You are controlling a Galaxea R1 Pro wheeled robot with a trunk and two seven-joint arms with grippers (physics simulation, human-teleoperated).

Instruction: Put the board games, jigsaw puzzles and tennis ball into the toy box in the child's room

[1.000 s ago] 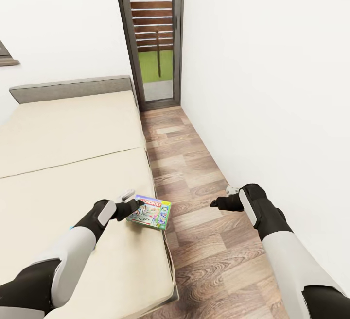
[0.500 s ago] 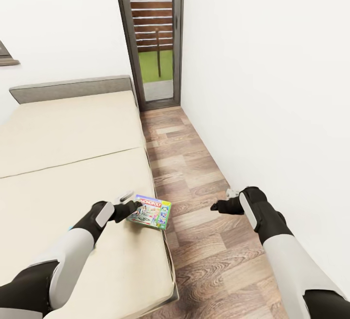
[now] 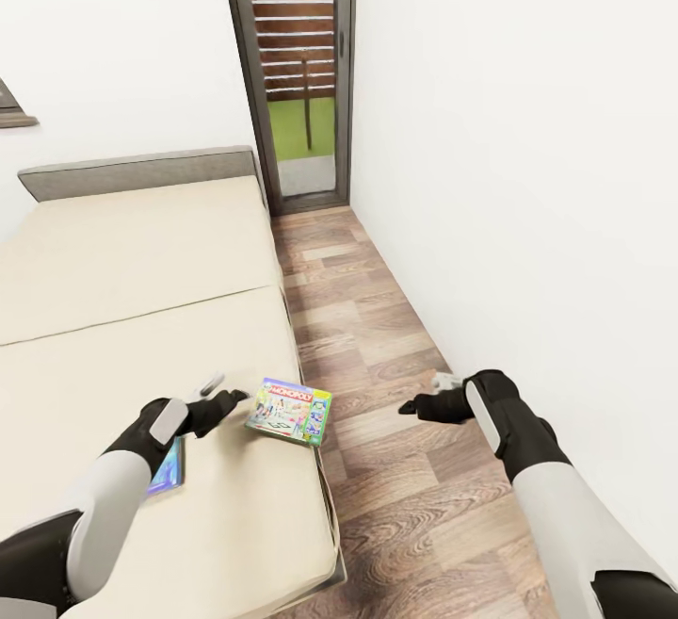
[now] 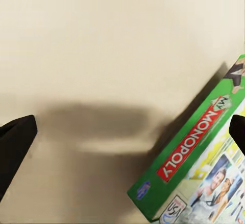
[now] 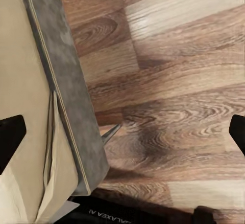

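White walls close in your view, with a dark slatted window (image 3: 301,63) at the far end and a strip of wood floor (image 3: 395,431) between the bed (image 3: 141,317) and the wall on your right. You can see two games on the bed. One is the green Monopoly box (image 3: 289,411), lying flat right at the bed's edge with one corner by the drop to the floor. The other is a blue box (image 3: 166,467), partly hidden under your left arm, farther in from the edge.

Your left gripper (image 3: 229,399) is just beside the Monopoly box, not touching it. Its fingers are spread wide and hold nothing. Your right gripper (image 3: 411,405) hangs over the floor, close beside the bed's edge. It is spread wide too and holds nothing. Most of the bed top is bare and flat. Near the bed, the floor strip is narrow.
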